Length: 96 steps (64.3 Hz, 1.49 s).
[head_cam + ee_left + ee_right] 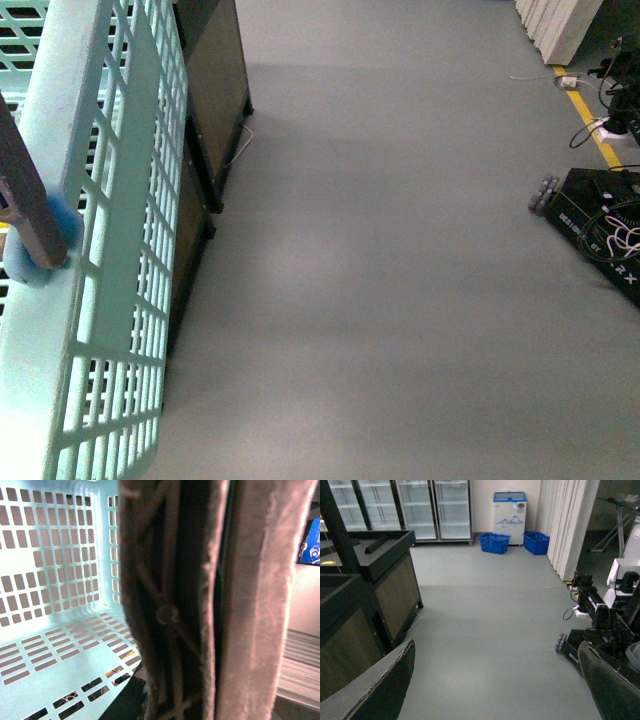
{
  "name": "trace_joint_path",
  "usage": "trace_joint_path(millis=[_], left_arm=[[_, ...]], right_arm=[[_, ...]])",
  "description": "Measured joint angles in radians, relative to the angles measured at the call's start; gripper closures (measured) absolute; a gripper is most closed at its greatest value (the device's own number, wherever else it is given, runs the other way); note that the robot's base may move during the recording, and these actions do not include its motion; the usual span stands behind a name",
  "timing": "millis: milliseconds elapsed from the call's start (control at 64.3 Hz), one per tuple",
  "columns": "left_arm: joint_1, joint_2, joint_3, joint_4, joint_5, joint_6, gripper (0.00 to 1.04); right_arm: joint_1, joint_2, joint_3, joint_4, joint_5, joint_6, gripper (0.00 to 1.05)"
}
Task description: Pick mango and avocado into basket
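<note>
Basket (110, 200) (50, 645), turquoise and slotted, hangs just beside the left gripper (200, 605), its brown handle (170, 615) clamped between the fingers; the right gripper (495, 650) spreads its fingers wide over grey floor (485, 605).

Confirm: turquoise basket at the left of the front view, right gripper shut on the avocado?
No. The right wrist view shows the right gripper open, only floor between its fingers, no avocado in view. The basket is at the front view's left.
</note>
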Motion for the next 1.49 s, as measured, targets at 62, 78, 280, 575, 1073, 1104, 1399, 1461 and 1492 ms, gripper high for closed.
trace_joint_path(millis=[62, 78, 280, 575, 1073, 1104, 1399, 1461, 1492], left_arm=[[0.0, 0.0, 0.0, 0.0, -0.003, 0.002, 0.9], [0.0, 0.0, 0.0, 0.0, -0.003, 0.002, 0.9], [0.001, 0.001, 0.001, 0.0, 0.0, 0.001, 0.9], [0.001, 0.0, 0.002, 0.0, -0.003, 0.001, 0.9], [0.001, 0.0, 0.002, 0.0, -0.002, 0.002, 0.9], [0.001, 0.0, 0.002, 0.0, -0.002, 0.001, 0.9], [0.001, 0.0, 0.002, 0.0, -0.003, 0.002, 0.9], [0.001, 0.0, 0.002, 0.0, -0.003, 0.003, 0.9], [0.001, 0.0, 0.002, 0.0, -0.002, 0.003, 0.9]], right_arm=[[0.0, 0.003, 0.0, 0.0, 0.0, 0.0, 0.09], [0.0, 0.003, 0.0, 0.0, -0.001, 0.0, 0.09], [0.0, 0.002, 0.0, 0.0, -0.001, 0.0, 0.09], [0.0, 0.002, 0.0, 0.001, 0.0, 0.0, 0.09], [0.0, 0.001, 0.0, 0.0, -0.002, 0.0, 0.09], [0.0, 0.001, 0.0, 0.0, -0.002, 0.0, 0.09], [0.0, 0.001, 0.0, 0.0, 0.0, 0.0, 0.09], [0.0, 0.002, 0.0, 0.0, -0.001, 0.0, 0.09], [0.0, 0.001, 0.0, 0.0, -0.002, 0.0, 0.09]])
